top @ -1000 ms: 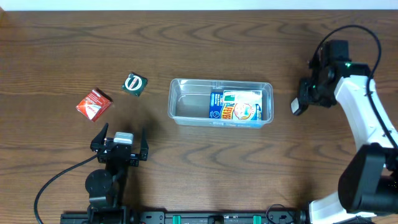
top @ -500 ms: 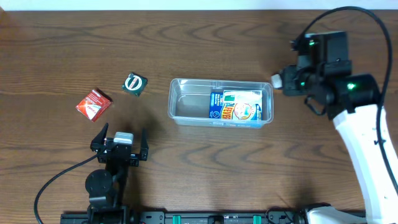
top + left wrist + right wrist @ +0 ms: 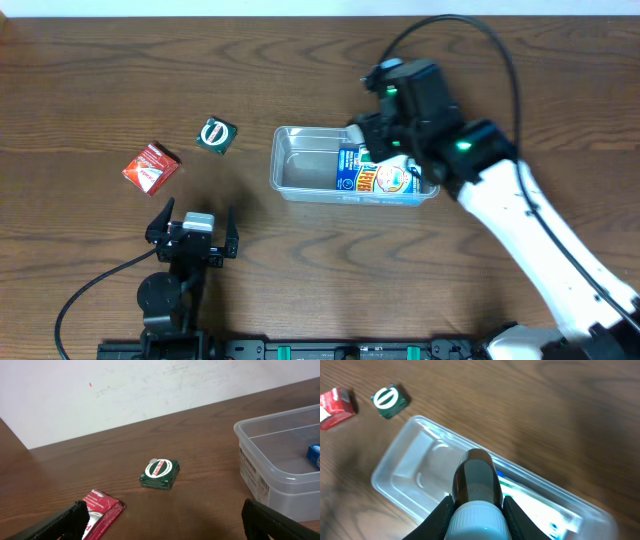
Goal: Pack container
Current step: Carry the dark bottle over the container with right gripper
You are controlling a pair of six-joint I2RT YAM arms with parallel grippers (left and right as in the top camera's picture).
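Observation:
The clear plastic container (image 3: 300,176) lies at the table's middle with a blue and white package (image 3: 385,170) in its right half. My right gripper (image 3: 375,130) hangs above the container's middle and is shut on a small dark bottle with a white cap (image 3: 477,482). In the right wrist view the gripper (image 3: 477,510) holds the bottle over the container (image 3: 400,467), beside the package (image 3: 535,505). My left gripper (image 3: 192,236) is open and empty near the front edge; its wrist view (image 3: 165,525) shows the container (image 3: 280,460) to the right.
A green square packet (image 3: 216,134) and a red packet (image 3: 151,166) lie on the table left of the container. Both show in the left wrist view, green (image 3: 160,474) and red (image 3: 102,510), and in the right wrist view, green (image 3: 390,400) and red (image 3: 335,402).
My right arm has swung left from the table's right side to above the container, carrying the bottle. The left arm has not moved.

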